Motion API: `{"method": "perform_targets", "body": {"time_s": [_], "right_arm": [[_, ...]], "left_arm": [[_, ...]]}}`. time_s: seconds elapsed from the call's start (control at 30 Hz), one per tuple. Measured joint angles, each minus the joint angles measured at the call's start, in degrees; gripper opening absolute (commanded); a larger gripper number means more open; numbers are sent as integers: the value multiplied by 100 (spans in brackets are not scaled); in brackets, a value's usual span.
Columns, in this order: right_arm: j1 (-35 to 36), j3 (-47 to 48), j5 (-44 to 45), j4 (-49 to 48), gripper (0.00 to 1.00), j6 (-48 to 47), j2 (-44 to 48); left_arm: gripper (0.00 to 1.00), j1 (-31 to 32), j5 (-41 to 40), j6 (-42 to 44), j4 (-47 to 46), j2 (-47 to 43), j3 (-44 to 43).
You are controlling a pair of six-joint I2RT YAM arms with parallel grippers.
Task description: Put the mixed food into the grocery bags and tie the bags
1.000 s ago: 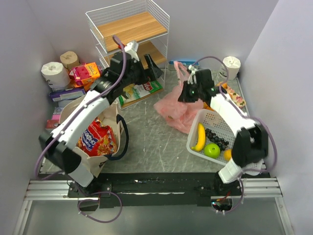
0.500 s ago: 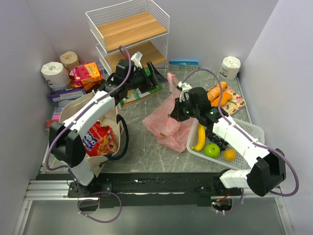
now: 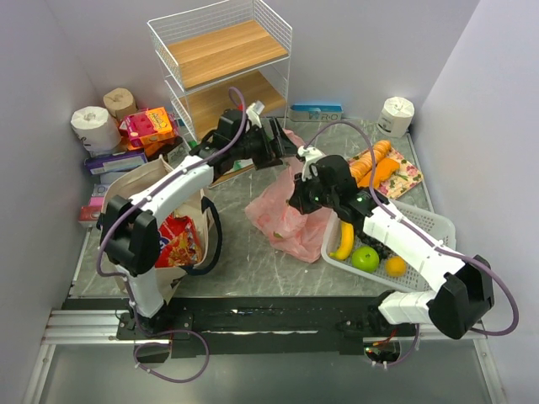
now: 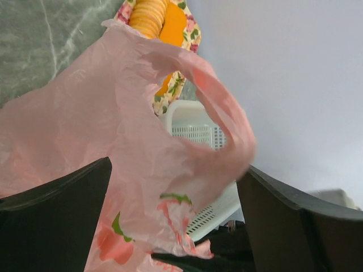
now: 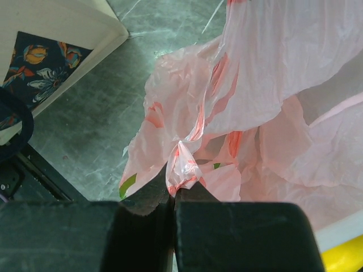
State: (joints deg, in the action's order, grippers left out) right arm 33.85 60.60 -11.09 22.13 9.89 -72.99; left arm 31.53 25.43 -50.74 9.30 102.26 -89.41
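The pink fruit-printed grocery bag (image 3: 278, 220) lies crumpled mid-table. My right gripper (image 3: 297, 200) is shut on a bunched bit of its plastic (image 5: 184, 164), pinched at the fingertips (image 5: 174, 191). My left gripper (image 3: 283, 145) stands open at the bag's far upper edge, and one loop handle (image 4: 218, 107) hangs between its fingers without being clamped. The beige canvas tote (image 3: 135, 178) stands at the left with a red snack packet (image 3: 174, 241) inside. A banana (image 3: 343, 237), green apple (image 3: 365, 258), orange (image 3: 394, 266) and dark grapes (image 3: 376, 241) lie in the white basket (image 3: 424, 224).
A wire shelf with wooden boards (image 3: 223, 55) stands at the back. Toilet-paper rolls (image 3: 91, 123) and an orange carton (image 3: 147, 126) crowd the far left; another roll (image 3: 397, 110) sits at the back right. Bread on a floral packet (image 3: 381, 167) lies beyond the basket.
My right gripper has dragged the pink bag left and toward the table's middle. The left gripper has swung right from the shelf to the bag's handle.
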Motion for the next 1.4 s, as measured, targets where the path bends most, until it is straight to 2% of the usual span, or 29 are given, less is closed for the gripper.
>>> {"method": "perform_targets", "body": {"time_s": [0.07, 0.1, 0.13, 0.17, 0.2, 0.23, 0.3, 0.4, 0.47, 0.57, 0.67, 0.73, 0.9, 1.1, 1.23, 1.4], "right_arm": [[59, -15, 31, 0, 1, -39, 37], [90, -24, 63, 9, 2, -46, 66], [116, -31, 81, 20, 9, -57, 94], [138, -31, 101, 28, 17, -59, 120], [160, -31, 122, 39, 26, -44, 149], [166, -31, 142, 66, 47, -24, 170], [170, -15, 251, 208, 68, 55, 236], [160, 208, 540, 673, 80, 264, 317], [59, 442, 671, 981, 81, 404, 435], [-540, 599, 599, 1209, 76, 590, 844], [-1537, 632, 597, 1453, 60, 706, 1322], [-2017, 697, 793, 1757, 56, 708, 1410], [-2181, 509, 960, 2332, 51, 675, 1029], [-2216, -474, 868, 2538, 49, 745, 232], [-2223, -654, 890, 2586, 48, 815, -7], [-2227, -874, 962, 2376, 53, 861, -269]], "left_arm": [[75, 33, 26, 20, -2, 105, -48], [58, 46, 31, 33, -2, 153, -59], [20, 57, 50, 42, -11, 195, -61], [5, 59, 90, 50, -26, 238, -61], [1, 59, 155, 28, -59, 273, -61], [1, 61, 245, 94, -96, 323, -72], [1, 59, 321, 260, -81, 431, -195], [1, 50, 153, 667, 31, 404, -280], [1, 13, -2, 990, 79, 273, -284], [1, -85, -96, 1458, 26, -138, -173], [1, -188, -33, 1895, -192, -691, 72], [1, -236, 92, 2153, -466, -1187, 431], [1, -190, 227, 2507, -863, -2055, 1335], [1, -177, -33, 2627, -802, -2293, 2210], [1, -177, -424, 2599, -667, -2310, 2457], [1, -177, -734, 2527, -592, -2529, 2459]]}}
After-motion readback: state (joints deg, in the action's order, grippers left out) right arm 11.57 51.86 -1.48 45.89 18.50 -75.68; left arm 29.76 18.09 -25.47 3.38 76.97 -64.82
